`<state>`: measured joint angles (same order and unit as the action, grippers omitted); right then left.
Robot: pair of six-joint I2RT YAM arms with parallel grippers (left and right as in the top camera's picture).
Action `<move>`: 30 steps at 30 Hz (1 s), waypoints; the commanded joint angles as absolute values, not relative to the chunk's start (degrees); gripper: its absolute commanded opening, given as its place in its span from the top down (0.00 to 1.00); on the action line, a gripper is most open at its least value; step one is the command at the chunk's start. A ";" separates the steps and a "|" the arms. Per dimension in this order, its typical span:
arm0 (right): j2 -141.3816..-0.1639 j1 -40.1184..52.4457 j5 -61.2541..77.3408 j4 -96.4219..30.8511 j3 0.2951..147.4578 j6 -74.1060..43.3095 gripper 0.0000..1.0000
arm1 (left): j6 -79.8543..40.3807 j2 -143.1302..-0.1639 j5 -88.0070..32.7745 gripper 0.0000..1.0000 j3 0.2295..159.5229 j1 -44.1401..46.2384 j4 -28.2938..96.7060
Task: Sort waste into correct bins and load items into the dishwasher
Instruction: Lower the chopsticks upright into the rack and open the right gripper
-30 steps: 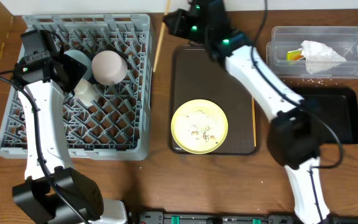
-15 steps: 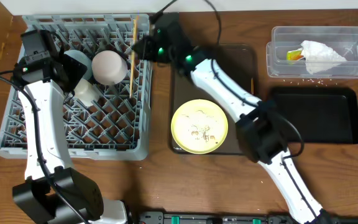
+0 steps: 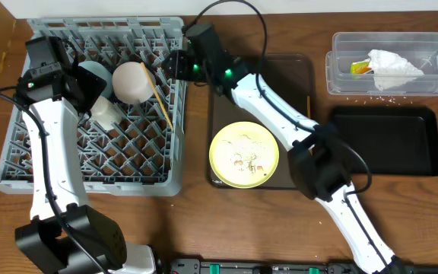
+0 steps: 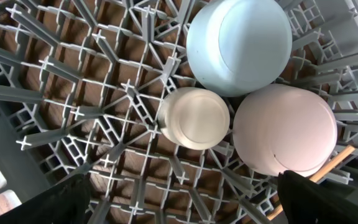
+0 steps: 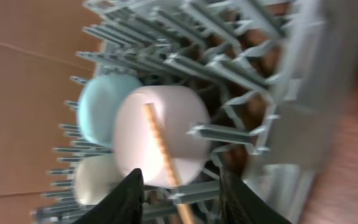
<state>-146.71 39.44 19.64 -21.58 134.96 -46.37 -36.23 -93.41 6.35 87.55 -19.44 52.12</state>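
the right hand point(image 5: 180, 180) hangs at the grey dish rack's point(image 3: 21, 152) edge with its fingers apart, a wooden chopstick point(image 3: 158, 95) released beyond their tips and leaning across the upturned pink bowl point(image 3: 131, 81), while the left hand point(image 4: 184, 180), also spread wide, hovers over the blue bowl point(image 4: 238, 43) and white cup point(image 4: 194, 118).

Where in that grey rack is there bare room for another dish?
The large grey plastic dish rack is bare across its near half, between the small white cup and the near wall. Its far end is crowded: light blue bowl, pale pink bowl, thin wooden chopstick.
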 commanded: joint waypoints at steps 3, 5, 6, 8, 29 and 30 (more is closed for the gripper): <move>-140.16 36.10 16.03 -24.82 136.53 -39.72 0.59 | -36.75 -92.82 6.63 0.03 88.07 -19.59 52.25; -138.96 35.33 16.27 -25.34 136.53 -38.59 0.59 | -36.75 -92.82 6.63 0.03 88.07 -19.59 52.23; -138.72 35.14 16.95 -25.15 136.53 -37.89 0.59 | -36.75 -92.82 6.63 0.03 88.07 -19.59 52.23; -138.50 35.05 18.98 -24.27 136.53 -35.68 0.60 | -36.75 -92.82 6.63 0.03 88.07 -19.59 52.23; -140.51 41.36 14.52 -26.13 136.75 -11.22 0.19 | -36.75 -92.82 6.63 0.03 88.07 -19.59 52.25; -140.00 40.77 13.96 -27.20 136.97 -11.86 0.17 | -36.75 -92.82 6.63 0.03 88.07 -19.59 52.25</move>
